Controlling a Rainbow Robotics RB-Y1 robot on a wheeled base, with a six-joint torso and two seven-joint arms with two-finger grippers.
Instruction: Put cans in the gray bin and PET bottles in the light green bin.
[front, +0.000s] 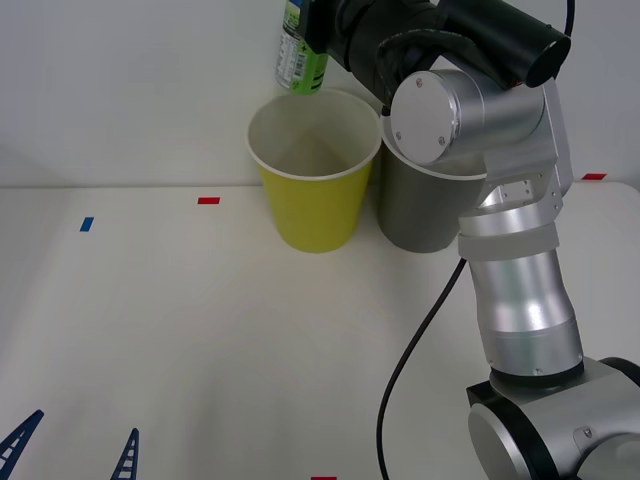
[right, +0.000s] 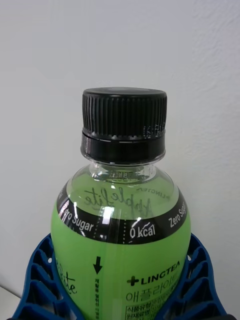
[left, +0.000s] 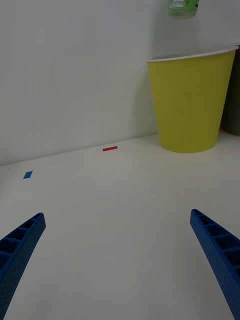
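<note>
- Front view: the right gripper (front: 318, 30) reaches to the far side of the table (front: 200, 330) and holds the green bottle (front: 298, 50) in the air, right above the open mouth of the light green bin (front: 312, 195), near its far rim.
- The right wrist view shows the blue ribbed fingers (right: 37, 280) clenched on either side of the bottle's (right: 120, 240) green body, with the black screw cap (right: 124, 125) pointing away from the gripper.
- The gray bin (front: 420, 205) stands just to the right of the light green bin, the two touching or nearly so; the right arm partly covers it.
- The left gripper (front: 75, 455) waits low at the near left of the table, its two fingers spread wide and holding nothing; in the left wrist view they (left: 20, 250) frame bare tabletop.
- A red marker (front: 208, 200) and a blue marker (front: 86, 224) lie on the table to the left of the bins.
</note>
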